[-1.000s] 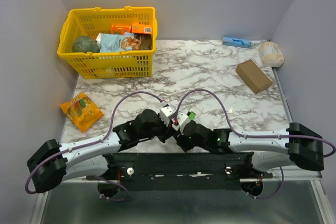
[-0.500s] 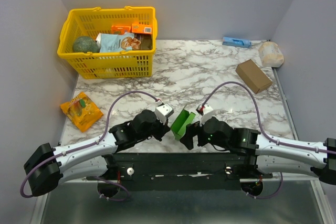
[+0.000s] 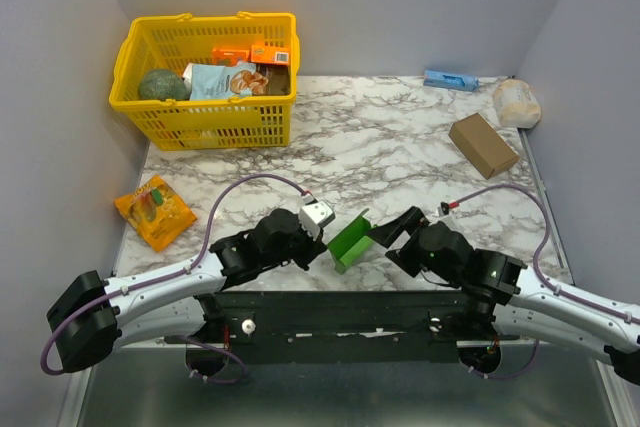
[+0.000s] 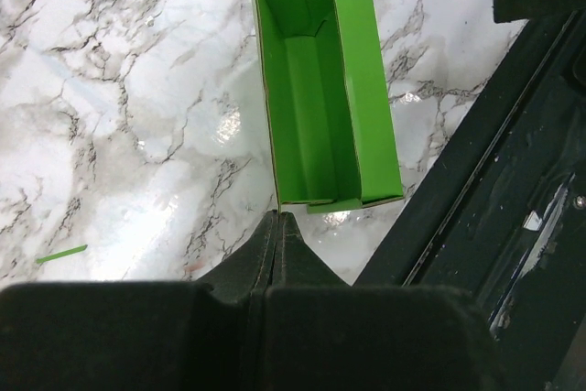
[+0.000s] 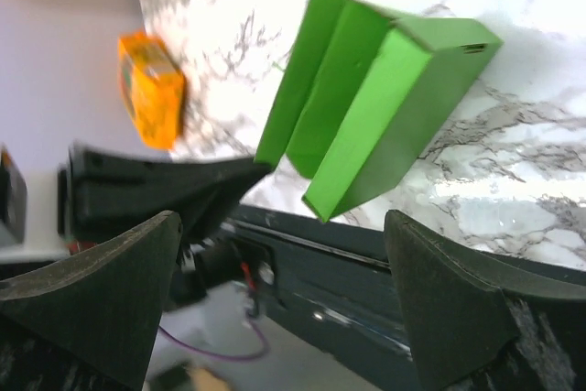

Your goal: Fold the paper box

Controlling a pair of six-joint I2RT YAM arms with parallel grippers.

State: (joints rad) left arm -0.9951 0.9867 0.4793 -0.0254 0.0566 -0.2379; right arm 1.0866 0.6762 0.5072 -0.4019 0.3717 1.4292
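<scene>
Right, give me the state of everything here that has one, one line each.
paper box: part folded, top open, flaps not closed.
left gripper: shut, pinching the paper box's edge.
right gripper: open, clear of the paper box.
yellow basket: upright, loaded with groceries.
brown cardboard box: closed, lying flat.
orange packet: lying flat, outside the yellow basket.

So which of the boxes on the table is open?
The green paper box near the front edge: its hollow inside shows. The brown cardboard box at the far right is closed.
</scene>
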